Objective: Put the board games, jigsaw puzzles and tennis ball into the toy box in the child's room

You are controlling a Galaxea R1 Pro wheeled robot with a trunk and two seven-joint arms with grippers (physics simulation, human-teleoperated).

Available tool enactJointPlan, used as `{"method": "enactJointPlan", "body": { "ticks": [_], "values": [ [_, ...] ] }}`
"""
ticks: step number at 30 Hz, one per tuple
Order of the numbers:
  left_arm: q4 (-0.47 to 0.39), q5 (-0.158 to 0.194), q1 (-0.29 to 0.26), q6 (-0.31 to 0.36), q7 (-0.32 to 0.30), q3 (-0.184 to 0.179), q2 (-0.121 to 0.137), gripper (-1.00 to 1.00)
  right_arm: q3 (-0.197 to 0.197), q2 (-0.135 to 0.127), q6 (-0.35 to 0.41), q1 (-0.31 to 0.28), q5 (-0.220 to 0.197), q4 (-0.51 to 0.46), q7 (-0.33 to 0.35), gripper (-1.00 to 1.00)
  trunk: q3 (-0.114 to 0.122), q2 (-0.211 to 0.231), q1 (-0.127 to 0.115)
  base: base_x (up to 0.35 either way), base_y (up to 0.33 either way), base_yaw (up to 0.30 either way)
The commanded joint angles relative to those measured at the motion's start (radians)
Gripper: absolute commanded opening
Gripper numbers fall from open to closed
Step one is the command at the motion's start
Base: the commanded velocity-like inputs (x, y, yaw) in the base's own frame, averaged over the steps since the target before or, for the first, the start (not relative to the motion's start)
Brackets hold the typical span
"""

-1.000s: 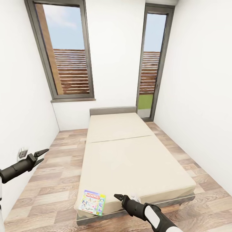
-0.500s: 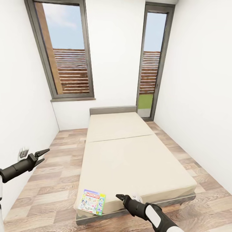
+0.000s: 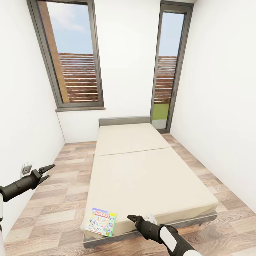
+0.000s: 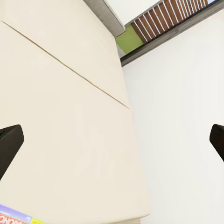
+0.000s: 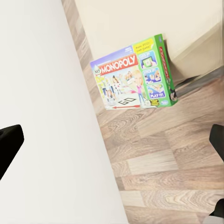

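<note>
Monopoly box (image 4: 16, 218) cut by frame edge in left wrist view, only strip of lid showing. Right gripper (image 3: 139, 218) jaw gap unclear in head view. Small print on lid unreadable.

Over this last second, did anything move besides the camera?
Hardly. The whole head view slides a little, so the camera or base is creeping; nothing is grasped or released. The Monopoly box lies on the near corner of the bed as before. The left gripper stays open over the floor and the right gripper hangs just right of the box, both empty.
</note>
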Motion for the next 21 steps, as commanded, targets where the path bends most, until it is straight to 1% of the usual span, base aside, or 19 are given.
{"method": "enactJointPlan", "body": {
  "ticks": [1, 15, 19, 21],
  "values": [
    [0.000, 0.003, -0.001, 0.006, -0.001, 0.001, 0.000, 1.00, 0.000, 0.000, 0.006, -0.001, -0.005, -0.001, -0.001, 1.00, -0.004, -0.008, 0.004, 0.000, 0.000, 0.000],
    [0.000, 0.004, -0.001, 0.011, -0.007, 0.001, 0.000, 1.00, 0.002, 0.001, 0.004, -0.001, -0.001, -0.001, -0.002, 1.00, -0.048, -0.106, 0.058, 0.000, 0.000, 0.000],
    [0.000, 0.006, -0.001, 0.024, -0.011, -0.002, 0.000, 1.00, 0.005, 0.001, 0.004, -0.001, -0.001, -0.001, -0.002, 1.00, -0.061, -0.134, 0.073, 0.000, 0.000, 0.000],
    [0.000, 0.006, -0.001, 0.027, -0.011, -0.012, 0.000, 1.00, 0.005, 0.000, 0.004, -0.001, -0.001, -0.001, -0.002, 1.00, -0.067, -0.148, 0.081, 0.000, 0.000, 0.000]
  ]
}}
